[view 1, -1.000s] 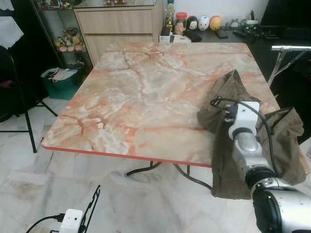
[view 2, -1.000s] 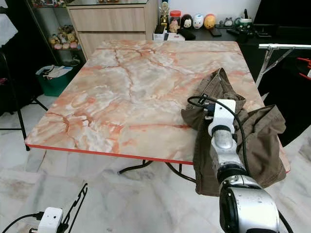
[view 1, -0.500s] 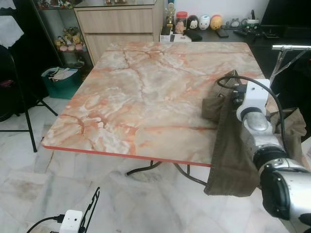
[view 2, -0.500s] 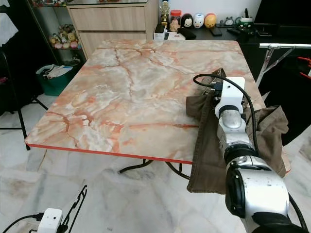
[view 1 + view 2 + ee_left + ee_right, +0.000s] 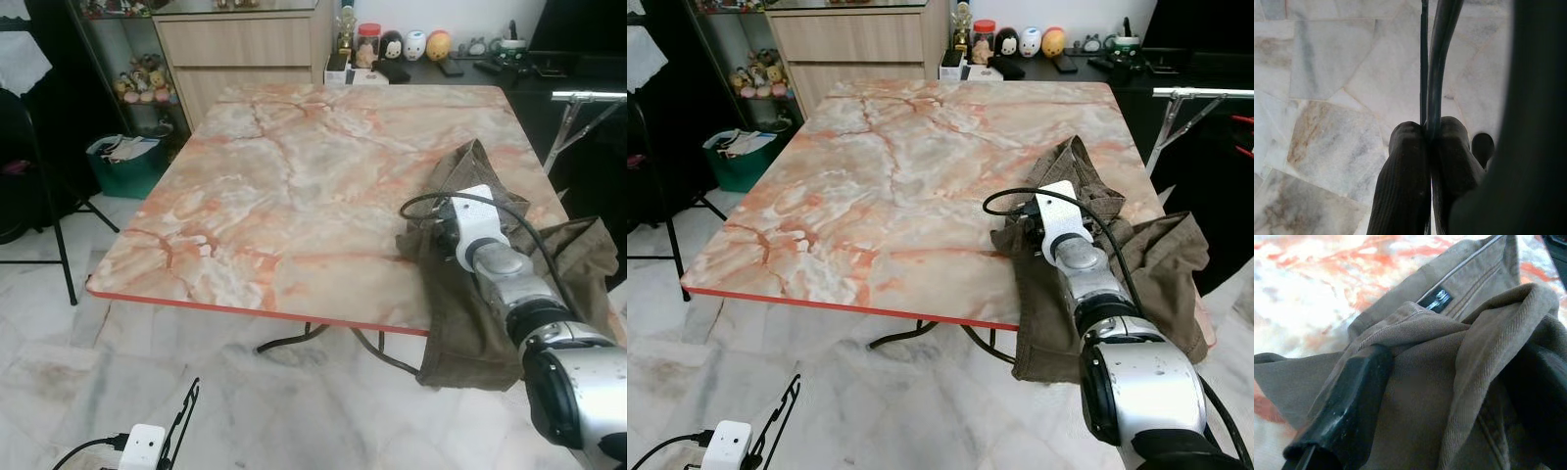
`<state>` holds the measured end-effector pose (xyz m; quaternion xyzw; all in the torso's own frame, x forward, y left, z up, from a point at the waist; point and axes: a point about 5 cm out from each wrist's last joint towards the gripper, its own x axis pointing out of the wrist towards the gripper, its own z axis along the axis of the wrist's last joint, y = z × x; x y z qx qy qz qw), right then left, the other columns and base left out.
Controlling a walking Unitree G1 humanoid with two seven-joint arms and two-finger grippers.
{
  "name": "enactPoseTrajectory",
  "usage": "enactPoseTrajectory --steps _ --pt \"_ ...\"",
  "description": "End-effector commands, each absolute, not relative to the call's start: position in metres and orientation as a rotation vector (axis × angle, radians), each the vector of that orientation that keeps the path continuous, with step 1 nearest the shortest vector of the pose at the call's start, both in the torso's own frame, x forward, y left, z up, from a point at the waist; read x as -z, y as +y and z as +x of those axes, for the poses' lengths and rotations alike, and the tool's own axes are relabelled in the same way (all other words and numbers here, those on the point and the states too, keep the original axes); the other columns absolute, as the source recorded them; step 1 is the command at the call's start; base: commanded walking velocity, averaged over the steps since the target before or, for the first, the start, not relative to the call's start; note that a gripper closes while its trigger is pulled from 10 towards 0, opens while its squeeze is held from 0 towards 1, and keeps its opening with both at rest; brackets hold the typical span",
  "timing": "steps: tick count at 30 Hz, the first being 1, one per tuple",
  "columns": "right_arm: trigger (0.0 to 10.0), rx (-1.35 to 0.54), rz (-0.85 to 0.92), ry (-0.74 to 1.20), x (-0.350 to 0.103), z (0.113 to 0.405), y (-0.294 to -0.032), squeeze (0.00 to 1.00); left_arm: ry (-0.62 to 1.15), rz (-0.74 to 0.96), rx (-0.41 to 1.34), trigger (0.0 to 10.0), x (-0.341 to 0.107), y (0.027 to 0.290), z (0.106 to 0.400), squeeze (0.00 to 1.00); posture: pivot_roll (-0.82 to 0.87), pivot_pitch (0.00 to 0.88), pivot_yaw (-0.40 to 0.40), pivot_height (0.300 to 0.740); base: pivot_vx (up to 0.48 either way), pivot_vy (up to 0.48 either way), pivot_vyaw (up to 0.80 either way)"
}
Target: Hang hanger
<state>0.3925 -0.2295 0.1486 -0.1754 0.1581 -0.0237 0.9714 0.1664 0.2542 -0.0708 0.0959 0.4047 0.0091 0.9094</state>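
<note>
Right gripper gathering the garment; hanger held low.

Eye views: brown garment (image 5: 549, 264) drapes over the marble table (image 5: 294, 196) edge. Right wrist: right gripper (image 5: 1444, 396) spread around folds. Left wrist: left gripper (image 5: 1430, 161) clamps the hanger (image 5: 1437, 58). Next, I judge: lift, bring hanger in.

Right arm (image 5: 519, 313) extended forward, wrist angled toward the table (image 5: 294, 196), right gripper (image 5: 1449, 396) over its near right corner; fingers (image 5: 1347, 406) spread apart, cloth bunched between them. Left gripper (image 5: 1430, 147) low, beside the near left table edge, pointing at the floor, fingers (image 5: 1403, 181) pressed together on a thin dark hanger (image 5: 1437, 63).
</note>
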Motion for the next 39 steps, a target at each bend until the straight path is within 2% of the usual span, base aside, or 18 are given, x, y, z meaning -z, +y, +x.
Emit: enactPoseTrajectory --steps 1,5,9,12,17,23,32,39 --pt "10.0 0.087 -0.305 0.259 -0.176 0.4 -0.236 0.0 0.853 0.223 -0.007 10.0 0.072 0.258 0.162 0.0 0.13 0.029 0.065 0.74 0.0 0.0 0.0" --pt "10.0 0.078 -0.12 0.273 -0.185 0.405 -0.23 0.0 0.849 0.222 -0.006 10.0 0.072 0.258 0.162 0.0 0.12 0.029 0.064 0.74 0.0 0.0 0.0" --pt "10.0 -0.088 -0.229 0.291 -0.181 0.405 -0.212 0.0 0.849 0.22 -0.005 10.0 0.072 0.259 0.161 0.0 0.11 0.032 0.061 0.74 0.0 0.0 0.0" --pt "10.0 -0.127 -0.295 0.31 -0.173 0.402 -0.209 0.0 0.85 0.22 -0.004 10.0 0.072 0.259 0.16 0.0 0.1 0.032 0.061 0.74 0.0 0.0 0.0" --pt "10.0 -0.11 -0.157 0.36 -0.148 0.385 -0.212 0.0 0.843 0.217 0.003 10.0 0.072 0.256 0.16 0.0 0.1 0.03 0.056 0.74 0.0 0.0 0.0" --pt "10.0 -0.116 -0.138 0.417 -0.127 0.355 -0.213 0.0 0.829 0.217 0.009 10.0 0.071 0.254 0.163 0.0 0.1 0.029 0.054 0.74 0.0 0.0 0.0" --pt "10.0 -0.037 -0.079 0.34 -0.142 0.308 -0.211 0.0 0.812 0.218 0.015 10.0 0.069 0.254 0.169 0.0 0.08 0.031 0.059 0.74 0.0 0.0 0.0" --pt "10.0 0.043 -0.02 0.27 -0.158 0.299 -0.216 0.0 0.794 0.22 0.023 10.0 0.067 0.253 0.172 0.0 0.08 0.029 0.063 0.74 0.0 0.0 0.0"
